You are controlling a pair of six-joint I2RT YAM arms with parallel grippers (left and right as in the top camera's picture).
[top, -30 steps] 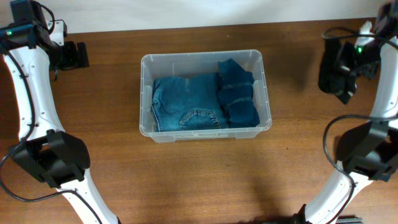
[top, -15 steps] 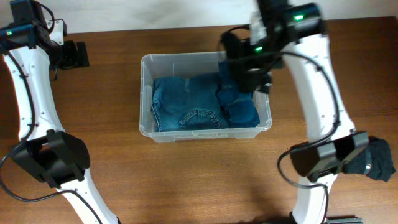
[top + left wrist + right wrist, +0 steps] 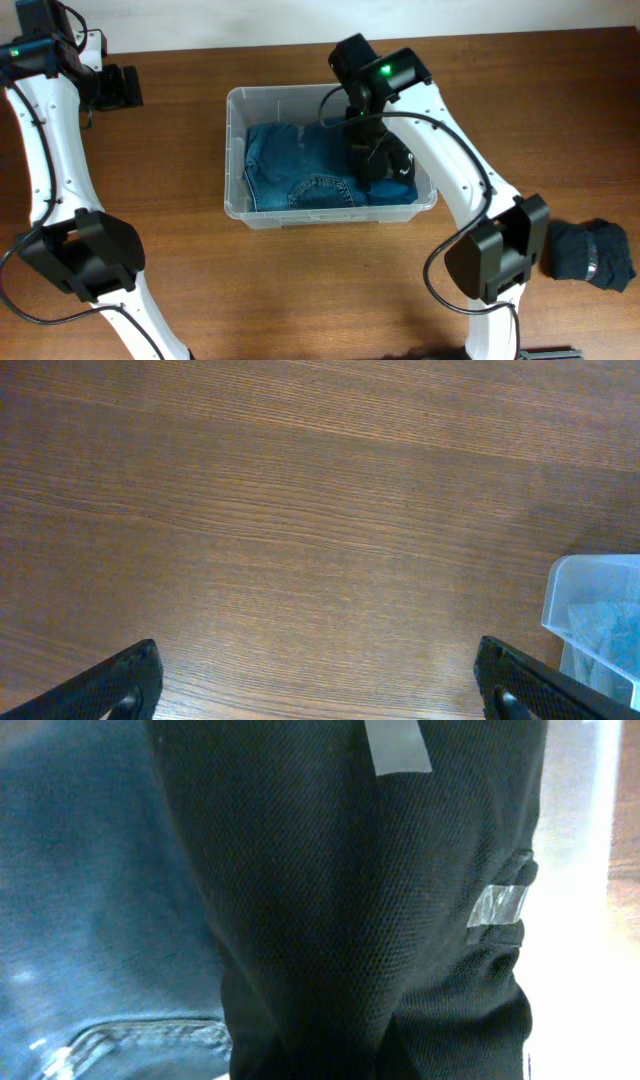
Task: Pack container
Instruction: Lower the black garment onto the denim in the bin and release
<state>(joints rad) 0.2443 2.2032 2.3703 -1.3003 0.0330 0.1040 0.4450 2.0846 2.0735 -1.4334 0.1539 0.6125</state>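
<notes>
While the right gripper (image 3: 374,162) hangs over the right end of the clear rectangular plastic container (image 3: 300,92) on the wooden tabletop (image 3: 180,280), a black mesh garment (image 3: 330,900) hides its fingers, so we cannot tell its grip. We judge the garment is meant to go beside the folded blue denim jeans (image 3: 295,170). The left gripper (image 3: 320,678) is wide open and empty, well left of the container and out of the way.

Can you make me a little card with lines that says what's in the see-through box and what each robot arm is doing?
box: clear container in the middle of the table
inside: folded blue jeans
right gripper: over the box's right end with a black garment; fingers hidden, so grip unclear
left gripper: open, empty, above bare wood beside the box
outside: dark bundle of cloth on the table near its right edge
</notes>
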